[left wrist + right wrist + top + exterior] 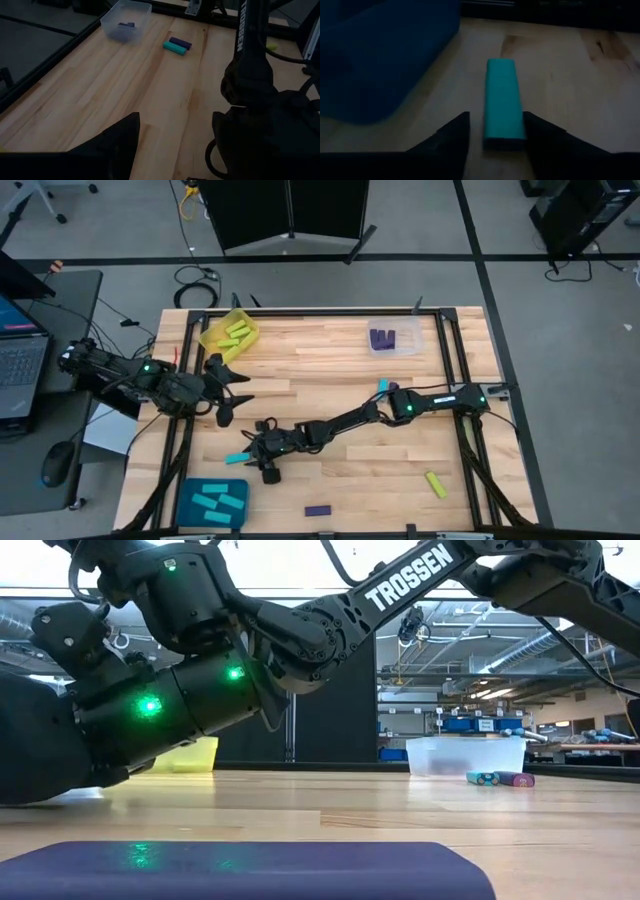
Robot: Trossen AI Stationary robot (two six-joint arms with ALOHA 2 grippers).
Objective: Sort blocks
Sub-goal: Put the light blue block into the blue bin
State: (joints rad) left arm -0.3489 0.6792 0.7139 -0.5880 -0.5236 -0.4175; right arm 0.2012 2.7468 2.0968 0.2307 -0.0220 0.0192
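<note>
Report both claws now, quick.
Left claw: open, empty, beside the yellow tray.
Right claw: open around a cyan block, not clamped.

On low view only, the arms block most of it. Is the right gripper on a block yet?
Observer: Right wrist view shows a cyan block lying on the table between the right gripper's fingers, with a gap on one side. It is not clamped.
Operator: Is the matching tray anywhere close?
Observer: Yes. In the high view the teal tray sits just beyond that block, at the table's left front corner.
Operator: And the left arm?
Observer: The left gripper hovers open beside the yellow tray, holding nothing.
</note>
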